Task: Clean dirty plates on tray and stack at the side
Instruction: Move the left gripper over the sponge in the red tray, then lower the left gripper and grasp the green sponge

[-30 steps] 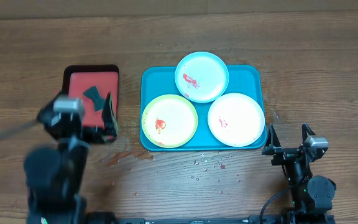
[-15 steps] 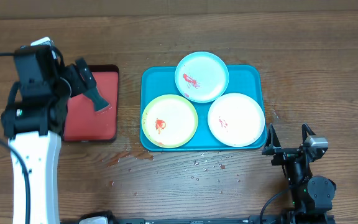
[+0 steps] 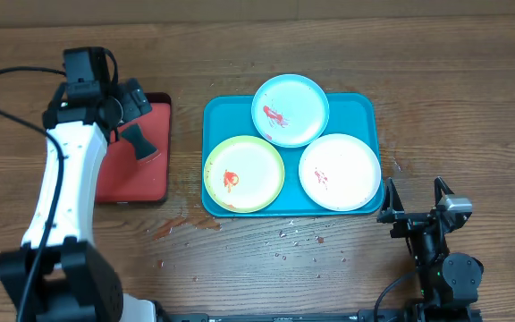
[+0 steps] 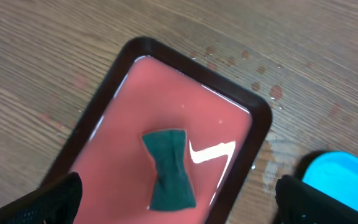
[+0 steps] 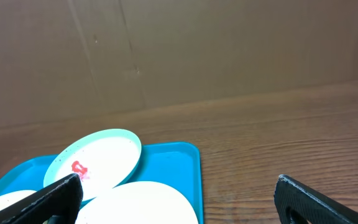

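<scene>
Tray (image 3: pixel 220 116): teal-blue, middle of the bench (image 3: pixel 436 72), long side toward the robot.
3 plates, all on the tray:
- light blue plate (image 3: pixel 291 110) at the far side, lying across the far rim, part of it past the tray's edge. Red smear (image 3: pixel 275 114) left of its centre.
- yellow-green rimmed plate (image 3: pixel 244 173) at near left, with a red-orange smear (image 3: pixel 231 180).
- white plate (image 3: pixel 340 172) at near right, with faint pink marks only.
- The 2 near plates sit just beside each other. The blue one lies between them at the far side, its edge meeting theirs.

Small droplets and specks (image 3: pixel 302 237) are scattered on the bench in front of the tray.

Left of the tray, apart from it, is a red tray (image 3: pixel 132 179) with a dark rim. A dark green cloth (image 4: pixel 169 169) pinched at the middle lies on it, and the surface around it looks wet and glossy.

Left hand (image 4: pixel 179 183): above the red tray, pointing down at the cloth. Its fingers are spread wide apart to either side of the cloth, touching nothing.

Right hand (image 3: pixel 413 195): low at the near right, just off the tray's near-right corner, facing the plates. Its fingers are wide apart and hold nothing.
</scene>
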`<action>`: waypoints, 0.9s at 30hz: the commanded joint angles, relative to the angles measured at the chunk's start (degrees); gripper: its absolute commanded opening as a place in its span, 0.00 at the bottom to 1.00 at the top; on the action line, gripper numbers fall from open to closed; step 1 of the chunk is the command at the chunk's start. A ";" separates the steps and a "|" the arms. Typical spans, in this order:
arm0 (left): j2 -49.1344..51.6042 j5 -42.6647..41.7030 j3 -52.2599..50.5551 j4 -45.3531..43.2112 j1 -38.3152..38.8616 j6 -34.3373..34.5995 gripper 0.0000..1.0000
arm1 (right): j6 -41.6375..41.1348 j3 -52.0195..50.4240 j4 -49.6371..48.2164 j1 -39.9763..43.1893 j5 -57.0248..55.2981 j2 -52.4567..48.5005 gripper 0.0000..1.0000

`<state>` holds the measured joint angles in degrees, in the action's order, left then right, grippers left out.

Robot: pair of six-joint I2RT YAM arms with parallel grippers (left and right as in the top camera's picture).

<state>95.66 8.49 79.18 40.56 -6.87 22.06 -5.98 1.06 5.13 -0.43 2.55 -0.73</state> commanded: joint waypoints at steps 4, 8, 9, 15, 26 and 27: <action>6.82 0.26 0.96 0.22 -0.24 3.30 0.70 | 0.04 -0.61 -0.46 -0.26 -0.55 0.46 1.00; 11.32 0.48 0.96 0.37 -0.33 5.97 0.76 | 0.04 -0.61 -0.46 -0.26 -0.55 0.46 1.00; 12.28 0.48 0.96 0.37 -0.35 6.43 0.77 | 0.04 -0.61 -0.46 -0.26 -0.55 0.44 1.00; 16.39 0.70 0.96 -0.39 -0.35 7.23 0.87 | 0.02 -0.61 -0.46 -0.26 -0.55 0.44 1.00; 21.77 2.45 0.96 -6.93 -0.35 10.10 0.86 | 0.02 -0.61 -0.46 -0.26 -0.55 0.46 1.00; 21.97 2.47 0.96 -7.52 -0.35 10.10 0.86 | 0.02 -0.61 -0.46 -0.26 -0.55 0.46 1.00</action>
<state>116.16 9.34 79.18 34.39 -6.87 30.81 -5.98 1.06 5.13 -0.40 2.55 -0.73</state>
